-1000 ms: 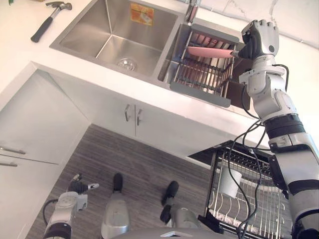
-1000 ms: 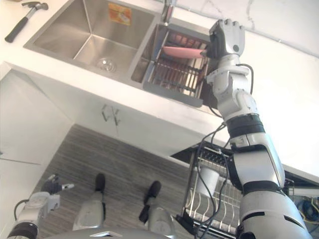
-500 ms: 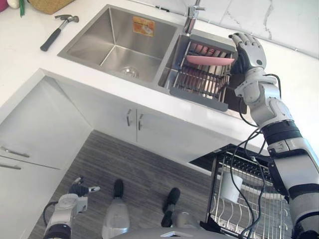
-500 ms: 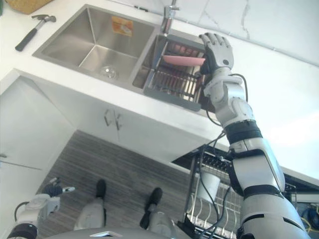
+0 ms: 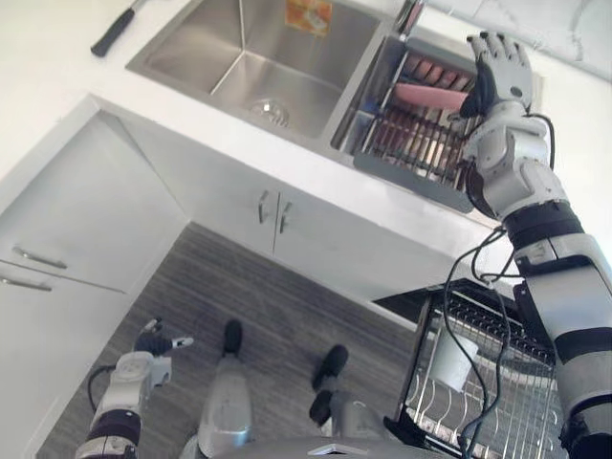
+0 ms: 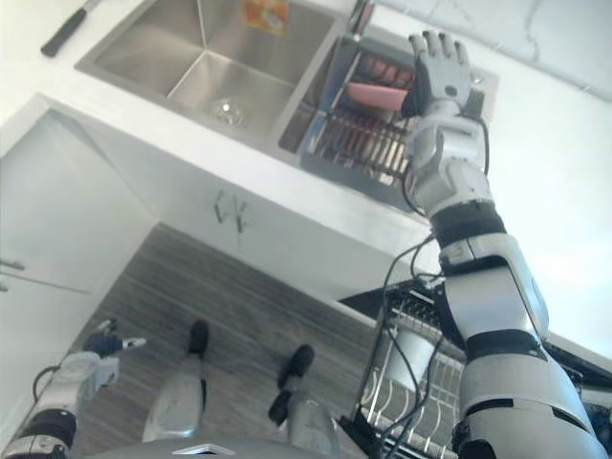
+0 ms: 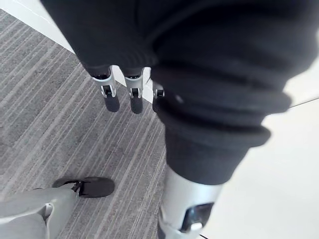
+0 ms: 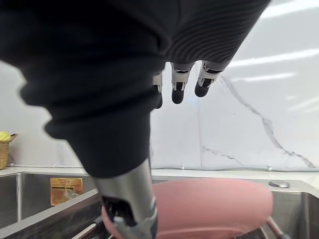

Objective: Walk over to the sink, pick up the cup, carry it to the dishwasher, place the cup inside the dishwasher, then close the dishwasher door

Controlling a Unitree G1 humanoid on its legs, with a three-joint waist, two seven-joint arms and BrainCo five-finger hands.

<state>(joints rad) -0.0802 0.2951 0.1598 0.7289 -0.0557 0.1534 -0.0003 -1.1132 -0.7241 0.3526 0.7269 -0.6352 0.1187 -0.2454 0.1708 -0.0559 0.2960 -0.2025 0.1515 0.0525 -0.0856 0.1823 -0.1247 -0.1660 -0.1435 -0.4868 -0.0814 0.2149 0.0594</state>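
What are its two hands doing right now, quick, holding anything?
Left hand: open, holding nothing, low over the floor.
Right hand: open, fingers straight, up beside the pink dish, not gripping it.

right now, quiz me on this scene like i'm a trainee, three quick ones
1. Which hand hangs low near the floor?
2. True or false: the right hand, up by the dish rack, has its fingers curled round the pink dish.
3. Where does the hammer lie? A in the dish rack; B on the counter; C on the floor.
Key: 1 the left hand; 2 false, its fingers are straight; 3 B.
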